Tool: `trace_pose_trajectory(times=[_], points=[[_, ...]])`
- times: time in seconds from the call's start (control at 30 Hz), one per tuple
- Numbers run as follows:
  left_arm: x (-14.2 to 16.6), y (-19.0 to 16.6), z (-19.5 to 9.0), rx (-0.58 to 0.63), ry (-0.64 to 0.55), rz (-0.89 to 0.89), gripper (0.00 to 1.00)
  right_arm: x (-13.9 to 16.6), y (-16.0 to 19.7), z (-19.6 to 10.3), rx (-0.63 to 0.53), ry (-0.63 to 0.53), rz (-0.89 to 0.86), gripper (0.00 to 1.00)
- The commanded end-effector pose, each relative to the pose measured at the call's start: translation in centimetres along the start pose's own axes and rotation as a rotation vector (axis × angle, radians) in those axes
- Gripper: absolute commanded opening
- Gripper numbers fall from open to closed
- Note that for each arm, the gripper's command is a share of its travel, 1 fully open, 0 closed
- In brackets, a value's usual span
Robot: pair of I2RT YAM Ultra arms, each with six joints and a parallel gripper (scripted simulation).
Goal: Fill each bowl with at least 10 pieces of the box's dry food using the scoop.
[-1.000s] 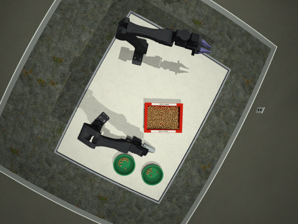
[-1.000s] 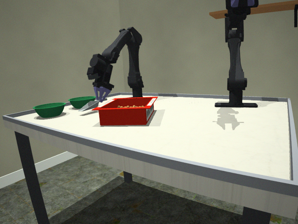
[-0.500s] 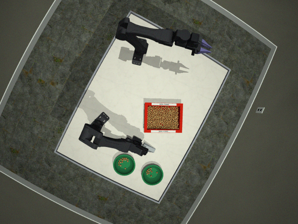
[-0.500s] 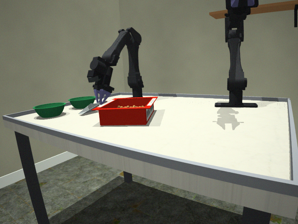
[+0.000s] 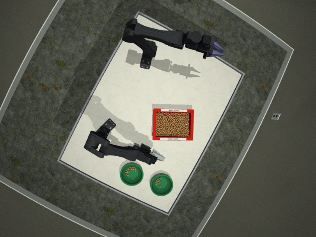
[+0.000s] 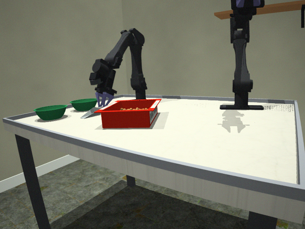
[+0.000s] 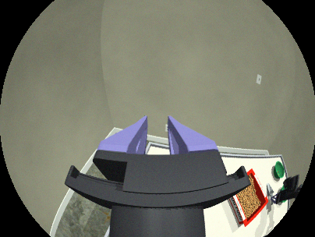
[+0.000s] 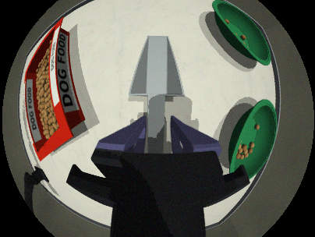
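The grey metal scoop [image 5: 158,154] rests empty on the table between the red dog food box [image 5: 173,124] and the two green bowls, touching neither. It also shows in the right wrist view [image 8: 156,67] and in the side view [image 6: 88,113]. My right gripper [image 8: 158,120] is low over the scoop's handle, and its fingers stand slightly apart on either side of it. The near bowl [image 5: 131,174] and the far bowl [image 5: 161,184] each hold several brown pieces. The box lies flat, full of kibble. My left gripper [image 5: 219,50] is held high beyond the table's far edge, open and empty.
The table has a raised grey rim [image 6: 152,160]. A wooden shelf [image 6: 261,9] hangs on the wall behind the left arm. The bowls stand close to the table's edge. No loose pieces show on the table top.
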State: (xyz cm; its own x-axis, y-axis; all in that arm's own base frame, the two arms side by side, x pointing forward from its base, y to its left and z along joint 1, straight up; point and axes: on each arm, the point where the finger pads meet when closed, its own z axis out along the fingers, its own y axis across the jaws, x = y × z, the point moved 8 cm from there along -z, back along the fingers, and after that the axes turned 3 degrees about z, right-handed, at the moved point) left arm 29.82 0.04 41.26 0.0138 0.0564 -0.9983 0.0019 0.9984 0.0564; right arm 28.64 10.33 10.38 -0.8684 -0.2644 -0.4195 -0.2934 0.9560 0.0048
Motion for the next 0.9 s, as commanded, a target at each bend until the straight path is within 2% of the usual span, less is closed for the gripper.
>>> trace_pose_trajectory(times=[0.0,0.43,0.47,0.63,0.8,0.87], points=[[-2.6,0.4,-1.0,-0.014,-0.066,-0.008,0.26,-2.3,0.1,-0.7,-0.007,-0.081,-0.002,0.32],[-2.6,0.4,-1.0,-0.014,-0.066,-0.008,0.26,-2.3,0.1,-0.7,-0.007,-0.081,-0.002,0.32],[-2.6,0.4,-1.0,-0.014,-0.066,-0.008,0.26,-1.5,0.1,-1.3,-0.005,-0.056,-0.001,0.32],[-2.6,0.4,-1.0,-0.014,-0.066,-0.008,0.26,-2.0,0.3,-2.4,-0.009,-0.071,-0.005,0.32],[-2.6,0.4,-1.0,-0.014,-0.066,-0.008,0.26,-2.3,0.4,-2.3,-0.012,-0.099,-0.007,0.32],[-2.6,0.4,-1.0,-0.014,-0.066,-0.008,0.26,-1.2,0.4,-3.5,-0.005,-0.038,-0.005,0.32]])
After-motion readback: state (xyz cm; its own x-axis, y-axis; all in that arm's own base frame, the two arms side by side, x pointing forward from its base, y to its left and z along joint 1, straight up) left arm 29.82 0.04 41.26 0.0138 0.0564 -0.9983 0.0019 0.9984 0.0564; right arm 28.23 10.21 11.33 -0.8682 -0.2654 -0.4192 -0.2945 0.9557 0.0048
